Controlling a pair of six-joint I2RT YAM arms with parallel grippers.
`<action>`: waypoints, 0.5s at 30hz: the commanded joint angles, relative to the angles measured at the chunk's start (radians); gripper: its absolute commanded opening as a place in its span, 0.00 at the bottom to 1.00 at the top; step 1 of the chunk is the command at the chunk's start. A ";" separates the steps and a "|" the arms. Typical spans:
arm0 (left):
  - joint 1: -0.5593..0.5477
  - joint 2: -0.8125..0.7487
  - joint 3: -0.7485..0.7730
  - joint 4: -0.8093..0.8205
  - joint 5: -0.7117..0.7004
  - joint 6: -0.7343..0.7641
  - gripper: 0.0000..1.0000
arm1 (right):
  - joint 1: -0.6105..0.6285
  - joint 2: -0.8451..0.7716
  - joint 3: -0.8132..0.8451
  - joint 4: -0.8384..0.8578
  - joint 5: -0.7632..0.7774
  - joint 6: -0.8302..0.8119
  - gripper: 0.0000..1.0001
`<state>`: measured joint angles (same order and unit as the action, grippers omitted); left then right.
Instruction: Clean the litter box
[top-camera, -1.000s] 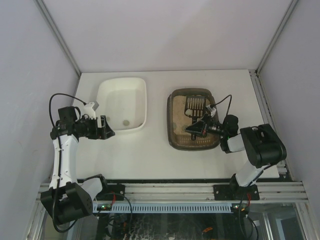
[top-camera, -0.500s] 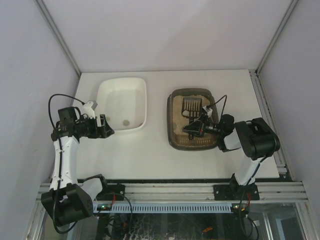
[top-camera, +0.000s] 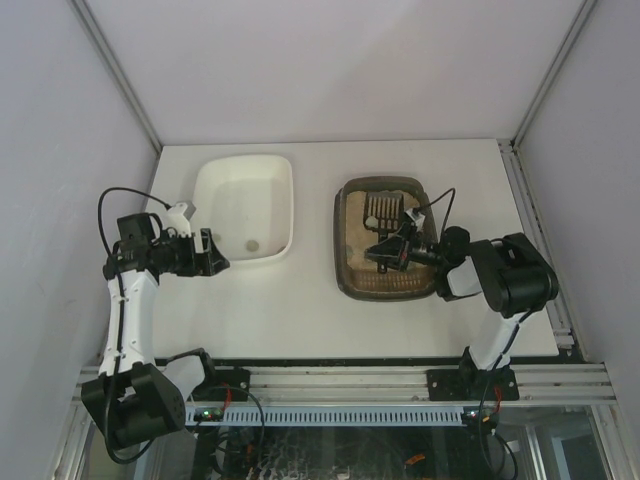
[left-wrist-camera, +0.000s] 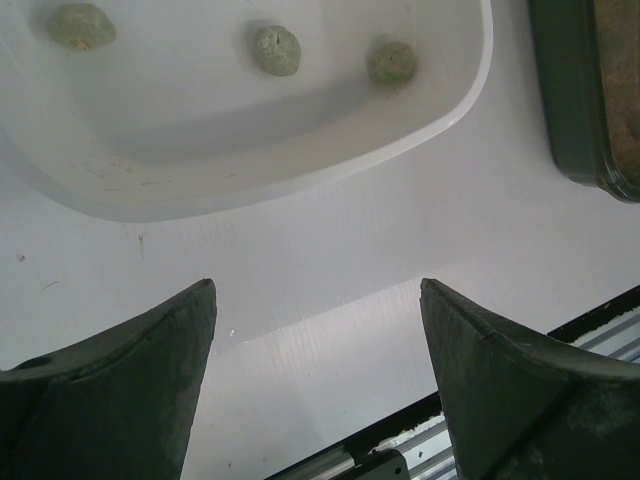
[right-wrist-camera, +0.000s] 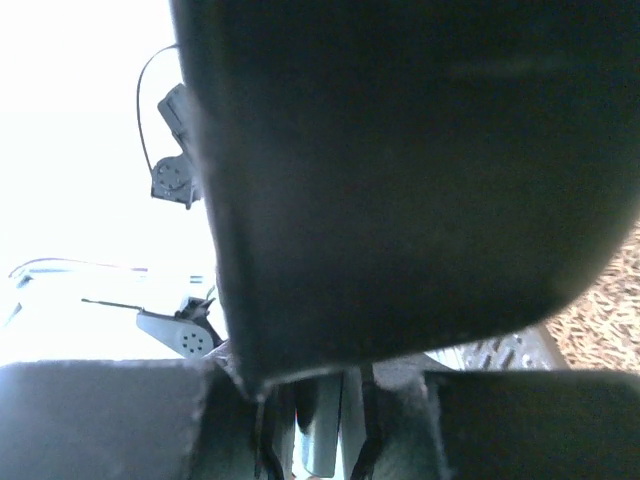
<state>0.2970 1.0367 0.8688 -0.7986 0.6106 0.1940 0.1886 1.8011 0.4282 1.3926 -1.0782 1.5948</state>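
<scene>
The dark brown litter box (top-camera: 343, 262) with beige litter sits right of centre. My right gripper (top-camera: 392, 253) is above it, shut on the handle of a black slotted scoop (top-camera: 381, 209) whose head lies over the far litter. In the right wrist view the scoop's dark back (right-wrist-camera: 420, 150) fills most of the frame, with a patch of litter (right-wrist-camera: 600, 310) at the right. My left gripper (top-camera: 213, 255) is open and empty, raised beside the near left corner of the white tub (top-camera: 212, 178). The left wrist view shows three greenish clumps (left-wrist-camera: 276, 49) in the tub (left-wrist-camera: 300, 140).
The litter box's corner (left-wrist-camera: 570, 100) shows at the top right of the left wrist view. The table's front edge and metal rail (top-camera: 340, 380) run along the near side. Grey walls close in the left, right and back.
My right gripper and the scoop have shifted slightly left above the litter box, and the right arm's elbow has come closer to the box. The left arm has not moved.
</scene>
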 joint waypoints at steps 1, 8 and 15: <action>-0.013 -0.006 -0.003 0.002 0.034 0.008 0.87 | 0.037 -0.043 0.049 0.027 -0.008 0.019 0.00; -0.018 -0.009 -0.001 -0.001 0.042 0.015 0.87 | 0.064 -0.056 0.053 -0.066 -0.014 -0.021 0.00; -0.023 -0.014 -0.001 -0.004 0.041 0.020 0.87 | 0.046 -0.126 0.047 -0.191 -0.036 -0.130 0.00</action>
<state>0.2806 1.0367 0.8688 -0.8074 0.6250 0.1959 0.1749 1.7721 0.4419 1.3331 -1.0798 1.6096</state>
